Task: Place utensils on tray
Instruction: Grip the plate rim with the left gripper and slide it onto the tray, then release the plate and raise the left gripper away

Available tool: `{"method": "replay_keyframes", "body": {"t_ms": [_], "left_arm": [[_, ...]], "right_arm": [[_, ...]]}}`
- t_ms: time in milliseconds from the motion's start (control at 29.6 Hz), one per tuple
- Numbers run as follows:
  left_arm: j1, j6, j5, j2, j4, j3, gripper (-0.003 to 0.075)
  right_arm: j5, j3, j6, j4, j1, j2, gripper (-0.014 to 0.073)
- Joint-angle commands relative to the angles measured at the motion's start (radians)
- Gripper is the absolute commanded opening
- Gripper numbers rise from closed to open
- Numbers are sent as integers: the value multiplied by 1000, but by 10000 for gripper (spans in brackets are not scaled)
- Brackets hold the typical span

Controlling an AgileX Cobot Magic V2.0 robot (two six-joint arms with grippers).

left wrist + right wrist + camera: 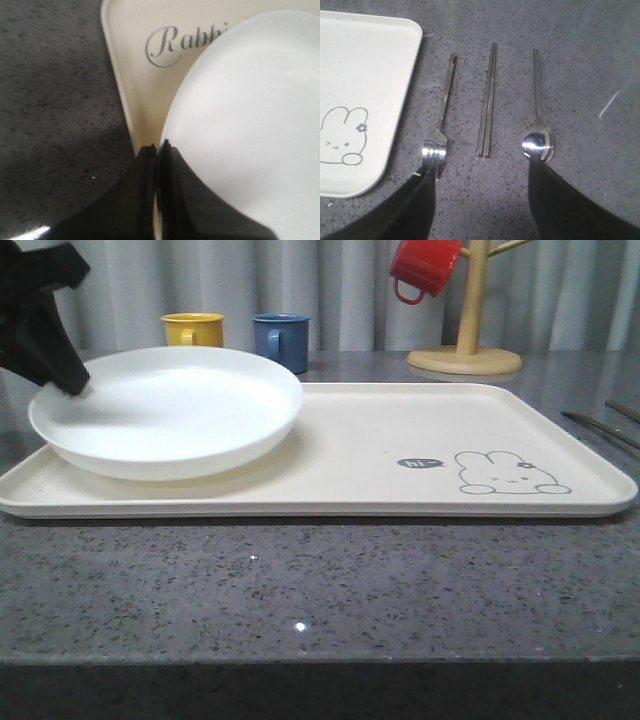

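Plate hangs just over the tray's left end, pinched at the rim by the left gripper (157, 150), while fork (442, 112), chopsticks (487, 102) and spoon (538, 107) lie side by side on the counter just off the tray's right edge, handles pointing away from the wide-spread right gripper (482, 195), the nearer arm.

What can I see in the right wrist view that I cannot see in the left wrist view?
Right wrist view: the fork, the chopsticks and the spoon lie side by side on the counter, with the right end effector open above them. Left wrist view: the white plate, its rim pinched by the left end effector. Both views show the tray, the right one with its bunny drawing.
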Motion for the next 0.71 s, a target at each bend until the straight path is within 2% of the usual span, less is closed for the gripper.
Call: {"method": "replay_keyframes", "body": {"t_ms": [0, 101, 169, 203, 372, 406, 575, 676], "left_arm": [[-33, 0, -53, 1, -48, -34, -18], [-37, 0, -45, 24, -69, -34, -17], [-37, 0, -36, 28, -73, -34, 13], [-37, 0, -34, 28, -73, -34, 52], [-37, 0, -28, 25, -73, -34, 348], [-37, 0, -28, 17, -73, -34, 381], [-47, 0, -8, -75, -65, -34, 398], [-94, 0, 28, -166, -9, -32, 398]], "right_arm": [[-67, -34, -9, -16, -2, 7, 444], [-67, -34, -9, -16, -2, 7, 444], [-67, -34, -9, -16, -2, 7, 444], [-67, -34, -9, -16, -2, 7, 444], [-67, -34, -9, -16, -2, 7, 444], [-67, -34, -9, -16, -2, 7, 444], [-67, -34, -9, -16, -2, 7, 444], [-67, -34, -9, -16, -2, 7, 444]]}}
